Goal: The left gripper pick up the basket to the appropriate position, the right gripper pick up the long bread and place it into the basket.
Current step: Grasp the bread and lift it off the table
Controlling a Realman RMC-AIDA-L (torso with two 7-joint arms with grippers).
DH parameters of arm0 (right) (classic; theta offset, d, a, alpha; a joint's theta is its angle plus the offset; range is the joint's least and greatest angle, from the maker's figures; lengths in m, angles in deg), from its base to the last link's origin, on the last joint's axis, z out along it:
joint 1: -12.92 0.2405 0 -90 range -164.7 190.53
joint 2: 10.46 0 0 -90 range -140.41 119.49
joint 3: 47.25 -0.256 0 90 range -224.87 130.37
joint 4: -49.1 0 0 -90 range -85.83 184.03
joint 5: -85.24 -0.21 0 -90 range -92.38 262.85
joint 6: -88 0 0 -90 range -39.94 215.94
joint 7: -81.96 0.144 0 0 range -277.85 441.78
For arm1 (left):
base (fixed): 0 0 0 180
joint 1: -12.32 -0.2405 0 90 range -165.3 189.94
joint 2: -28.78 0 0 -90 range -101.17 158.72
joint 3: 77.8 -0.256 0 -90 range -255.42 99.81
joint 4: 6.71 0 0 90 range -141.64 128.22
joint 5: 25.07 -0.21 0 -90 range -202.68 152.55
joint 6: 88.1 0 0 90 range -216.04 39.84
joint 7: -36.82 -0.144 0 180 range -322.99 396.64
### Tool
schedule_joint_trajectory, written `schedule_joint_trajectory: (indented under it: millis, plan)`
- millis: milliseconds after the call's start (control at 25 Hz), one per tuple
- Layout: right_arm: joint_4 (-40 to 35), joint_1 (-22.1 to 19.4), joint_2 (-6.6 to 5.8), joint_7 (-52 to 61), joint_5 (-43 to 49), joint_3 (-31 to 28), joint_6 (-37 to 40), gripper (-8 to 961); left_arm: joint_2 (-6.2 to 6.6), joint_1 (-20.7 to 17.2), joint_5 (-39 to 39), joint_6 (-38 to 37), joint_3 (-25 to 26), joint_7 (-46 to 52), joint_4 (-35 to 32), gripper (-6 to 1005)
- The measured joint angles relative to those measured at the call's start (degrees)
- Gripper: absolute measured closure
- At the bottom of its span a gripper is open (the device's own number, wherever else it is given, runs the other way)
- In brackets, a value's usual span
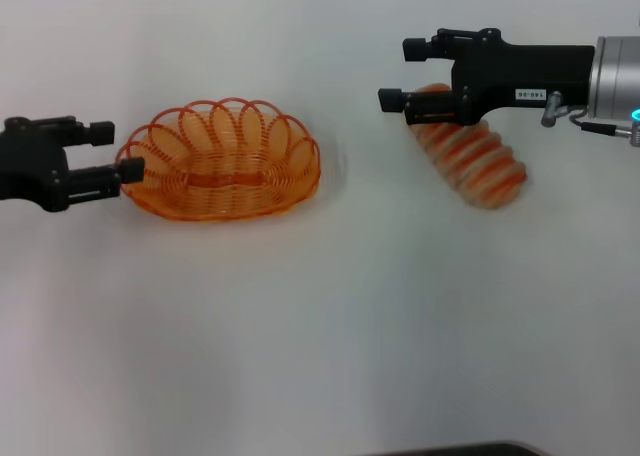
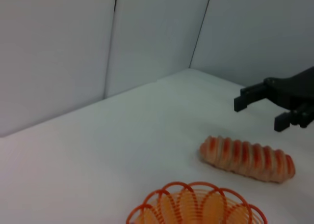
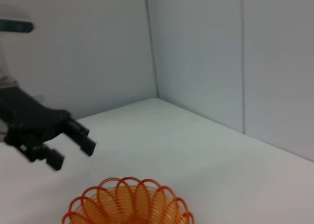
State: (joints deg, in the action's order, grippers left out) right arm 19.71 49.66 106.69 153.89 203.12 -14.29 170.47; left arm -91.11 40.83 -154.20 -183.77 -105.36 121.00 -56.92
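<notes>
The left hand (image 1: 118, 151) stood released at the end rim of the basket (image 1: 222, 161) on the worktop (image 1: 320, 326); light, stiff weave, best taken by its rim. The right hand (image 1: 396, 74) hung released over the long bread (image 1: 478, 156), probably light, best gripped mid-length

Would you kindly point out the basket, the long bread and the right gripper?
basket (image 1: 300, 161): head view, right rim.
long bread (image 2: 248, 157): left wrist view, middle of loaf.
right gripper (image 1: 395, 74): head view, between its fingertips.
</notes>
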Motion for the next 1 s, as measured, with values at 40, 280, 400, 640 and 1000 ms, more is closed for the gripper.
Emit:
schedule_joint_trajectory:
  millis: [40, 280, 400, 640, 1000]
  plan:
    - [0.19, -0.02, 0.03, 0.29, -0.05, -0.13, -0.25, 138, -0.04, 0.06, -0.18, 0.11, -0.50, 0.41, 0.01, 288]
    - [0.57, 0.00, 0.07, 2.17, -0.09, -0.36, -1.60, 144, -0.23, 0.61, -3.08, 0.54, -2.48, 1.90, 0.12, 261]
    - [0.57, 0.45, 0.09, 4.25, -0.16, -0.26, -2.90, 146, -0.33, 0.74, -3.70, 0.92, -3.38, 1.64, 0.77, 151]
    - [-0.78, 1.60, -0.26, 10.02, 0.17, 1.92, -2.84, 152, -0.43, 1.12, -4.34, 1.62, -6.03, 1.46, 1.14, 99]
    - [-12.35, 1.45, -3.61, 30.59, 2.46, 11.83, 3.94, 161, -0.43, 1.46, -4.55, 1.73, -6.67, 1.33, 1.23, 101]
